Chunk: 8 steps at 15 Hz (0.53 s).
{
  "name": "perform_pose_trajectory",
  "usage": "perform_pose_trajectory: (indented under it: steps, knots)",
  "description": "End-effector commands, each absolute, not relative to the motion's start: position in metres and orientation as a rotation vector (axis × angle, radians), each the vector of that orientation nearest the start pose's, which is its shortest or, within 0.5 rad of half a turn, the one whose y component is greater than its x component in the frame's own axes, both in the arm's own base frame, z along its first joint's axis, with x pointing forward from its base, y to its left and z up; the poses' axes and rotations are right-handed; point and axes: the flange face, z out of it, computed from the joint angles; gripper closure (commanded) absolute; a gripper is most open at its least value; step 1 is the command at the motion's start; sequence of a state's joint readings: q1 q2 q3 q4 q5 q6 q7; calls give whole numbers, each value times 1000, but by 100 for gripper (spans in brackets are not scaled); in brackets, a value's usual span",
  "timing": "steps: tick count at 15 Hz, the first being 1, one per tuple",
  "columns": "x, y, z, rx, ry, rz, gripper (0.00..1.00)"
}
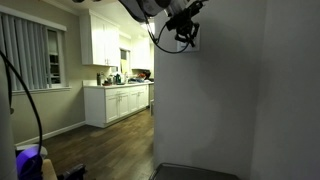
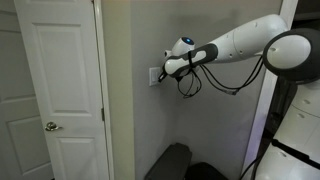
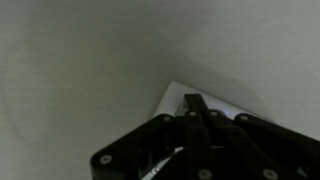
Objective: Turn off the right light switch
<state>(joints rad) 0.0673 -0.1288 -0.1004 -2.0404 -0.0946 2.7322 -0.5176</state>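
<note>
A white light switch plate (image 2: 154, 76) is mounted on the grey wall; in the wrist view its corner (image 3: 180, 100) shows just beyond my fingertips. My gripper (image 2: 164, 72) is shut, with its fingers pressed together, and its tips are at the plate (image 3: 193, 100). In an exterior view the gripper (image 1: 192, 33) is against the wall's white plate (image 1: 197, 38). The switch levers themselves are hidden behind the fingers, so I cannot tell their position.
A white panelled door (image 2: 60, 90) with a round knob (image 2: 49, 127) stands beside the switch wall. A dark chair (image 2: 170, 162) sits below the arm. A kitchen with white cabinets (image 1: 118, 103) lies beyond the wall corner.
</note>
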Motion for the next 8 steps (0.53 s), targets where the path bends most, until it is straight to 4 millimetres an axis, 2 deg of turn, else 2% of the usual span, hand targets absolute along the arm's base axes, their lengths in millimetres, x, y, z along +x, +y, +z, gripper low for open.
perform_pose_trajectory:
  steps: [1,8]
  knots:
    - [574,-28,591,-3138,-906,-1132,100]
    - [565,-54,562,-3251,-957,-763,100]
